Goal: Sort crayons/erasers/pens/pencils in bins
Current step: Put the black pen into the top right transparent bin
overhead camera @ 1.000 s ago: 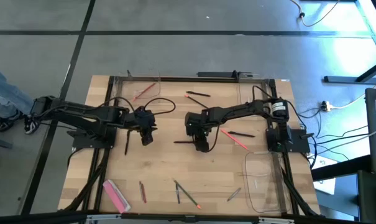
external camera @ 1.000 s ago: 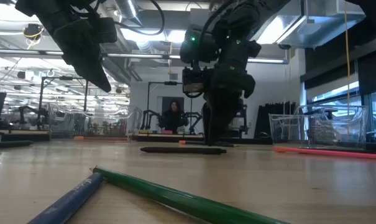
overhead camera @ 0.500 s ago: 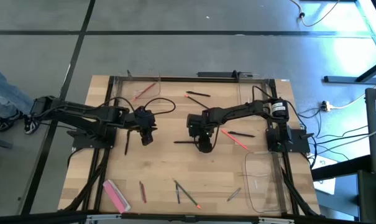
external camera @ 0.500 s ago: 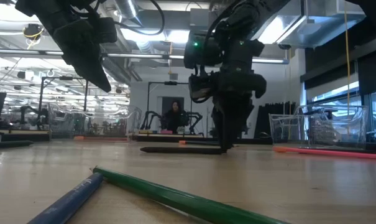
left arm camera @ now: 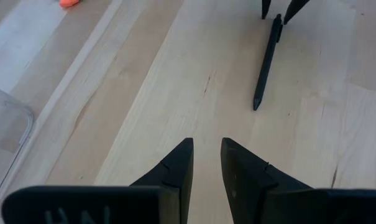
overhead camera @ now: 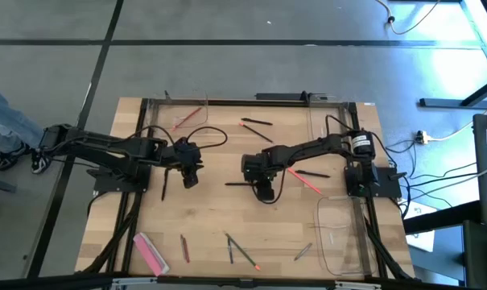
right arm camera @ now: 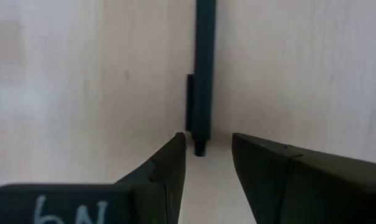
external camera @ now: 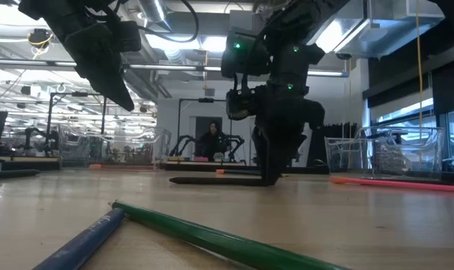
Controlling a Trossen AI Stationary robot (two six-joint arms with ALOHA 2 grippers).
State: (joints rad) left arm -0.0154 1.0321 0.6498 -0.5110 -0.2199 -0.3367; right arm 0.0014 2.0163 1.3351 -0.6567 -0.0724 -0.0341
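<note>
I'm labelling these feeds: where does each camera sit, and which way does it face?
High view: overhead, straight down on the table; both arms show.
Low view: table height, looking across; the right end effector descends onto a black pen.
Left wrist view: over the left end effector, open, facing bare wood.
Right wrist view: over the open fingers, facing that pen.
All four share the pen.

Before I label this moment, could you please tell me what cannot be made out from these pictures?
- Black pen: in the high view the right gripper covers its end; whether the fingertips touch it is not visible.
- Clear bin: its near wall runs off the bottom edge in the high view.
- Pencils: too small there to tell their colours.
- Left gripper: in the low view its fingertips are cut off by the top edge.
</note>
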